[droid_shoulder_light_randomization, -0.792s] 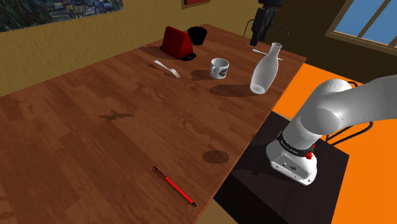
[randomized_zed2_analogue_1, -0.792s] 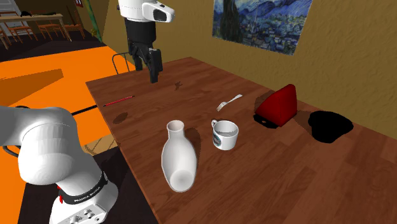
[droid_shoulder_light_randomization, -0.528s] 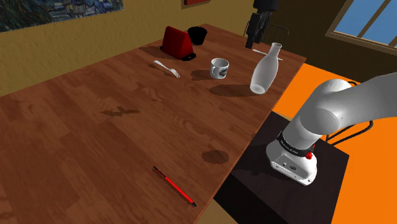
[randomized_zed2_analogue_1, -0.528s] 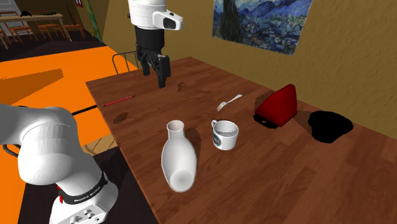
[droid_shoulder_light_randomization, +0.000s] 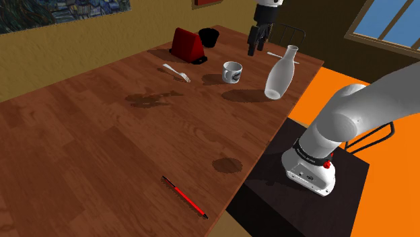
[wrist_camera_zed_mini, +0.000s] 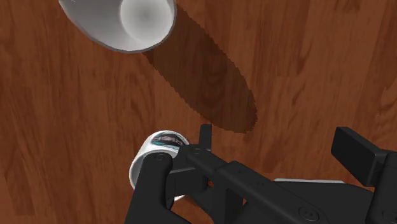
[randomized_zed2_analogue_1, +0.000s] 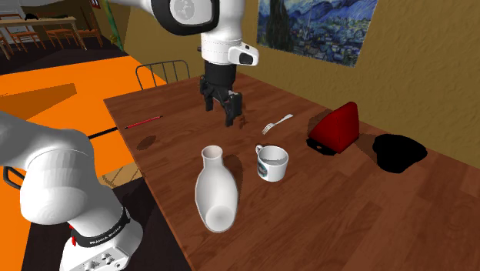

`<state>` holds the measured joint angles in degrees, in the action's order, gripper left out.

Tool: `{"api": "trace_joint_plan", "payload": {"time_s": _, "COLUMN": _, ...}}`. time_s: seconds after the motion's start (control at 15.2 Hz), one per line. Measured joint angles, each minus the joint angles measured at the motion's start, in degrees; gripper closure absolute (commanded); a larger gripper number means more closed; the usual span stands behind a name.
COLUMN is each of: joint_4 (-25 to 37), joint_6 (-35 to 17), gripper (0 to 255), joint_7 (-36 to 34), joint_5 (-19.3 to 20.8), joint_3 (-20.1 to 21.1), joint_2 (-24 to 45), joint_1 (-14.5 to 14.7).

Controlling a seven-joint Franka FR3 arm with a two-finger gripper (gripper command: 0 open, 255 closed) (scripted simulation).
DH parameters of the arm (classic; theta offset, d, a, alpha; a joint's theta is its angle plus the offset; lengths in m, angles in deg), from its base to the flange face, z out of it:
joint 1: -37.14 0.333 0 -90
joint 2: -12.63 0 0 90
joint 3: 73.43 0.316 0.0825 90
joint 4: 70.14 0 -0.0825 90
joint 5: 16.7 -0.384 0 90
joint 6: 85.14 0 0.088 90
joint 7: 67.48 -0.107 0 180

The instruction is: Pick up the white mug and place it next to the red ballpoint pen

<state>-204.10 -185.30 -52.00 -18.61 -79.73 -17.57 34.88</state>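
The black gripper [randomized_zed2_analogue_1: 224, 112] hangs over the wooden table [droid_shoulder_light_randomization: 81, 134], fingers wide apart and empty. Beneath one finger the white mug [randomized_zed2_analogue_1: 271, 162] stands upright, mouth up, handle seemingly turned toward the gripper's side. The red pen [droid_shoulder_light_randomization: 185, 197] lies well away

Wooden table [droid_shoulder_light_randomization: 81, 134] on an orange floor [droid_shoulder_light_randomization: 397, 198] — ochre walls [randomized_zed2_analogue_1: 431, 100], a starry painting [randomized_zed2_analogue_1: 319, 27], a window [droid_shoulder_light_randomization: 394, 20].

White mug [randomized_zed2_analogue_1: 272, 163] with dark, perhaps printed, band; red pen [droid_shoulder_light_randomization: 183, 196]; reddish-brown wood-grain worktop [droid_shoulder_light_randomization: 81, 134]; black pincer [randomized_zed2_analogue_1: 218, 114].
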Motion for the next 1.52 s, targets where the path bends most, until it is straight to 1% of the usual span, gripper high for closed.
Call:
{"api": "trace_joint_plan", "payload": {"time_s": 0.2, "joint_4": 0.3, "joint_6": -4.5, "gripper": 0, "joint_7": 1.4, "joint_5": 0.6, "joint_3": -1.2, "joint_2": 4.8, "joint_1": -0.5}}
{"api": "trace_joint_plan", "payload": {"time_s": 0.46, "joint_4": 3.1, "joint_6": -9.3, "gripper": 0, "joint_7": 3.7, "joint_5": 1.0, "joint_3": -3.3, "joint_2": 12.5, "joint_1": -1.3}}
{"api": "trace_joint_plan", "payload": {"time_s": 0.73, "joint_4": 6.9, "joint_6": -14.1, "gripper": 0, "joint_7": 5.9, "joint_5": 0.5, "joint_3": -4.9, "joint_2": 21.1, "joint_1": -1.9}}
{"api": "trace_joint_plan", "payload": {"time_s": 1.19, "joint_4": 15.6, "joint_6": -19.1, "gripper": 0, "joint_7": 9.7, "joint_5": -1.4, "joint_3": -7.0, "joint_2": 35.0, "joint_1": -3.6}}
{"api": "trace_joint_plan", "payload": {"time_s": 1.39, "joint_4": 17.1, "joint_6": -20.4, "gripper": 0, "joint_7": 10.5, "joint_5": -2.1, "joint_3": -7.2, "joint_2": 38.0, "joint_1": -4.0}}
{"api": "trace_joint_plan", "payload": {"time_s": 1.52, "joint_4": 16.6, "joint_6": -21.8, "gripper": 0, "joint_7": 10.8, "joint_5": -2.4, "joint_3": -7.2, "joint_2": 38.9, "joint_1": -4.1}}
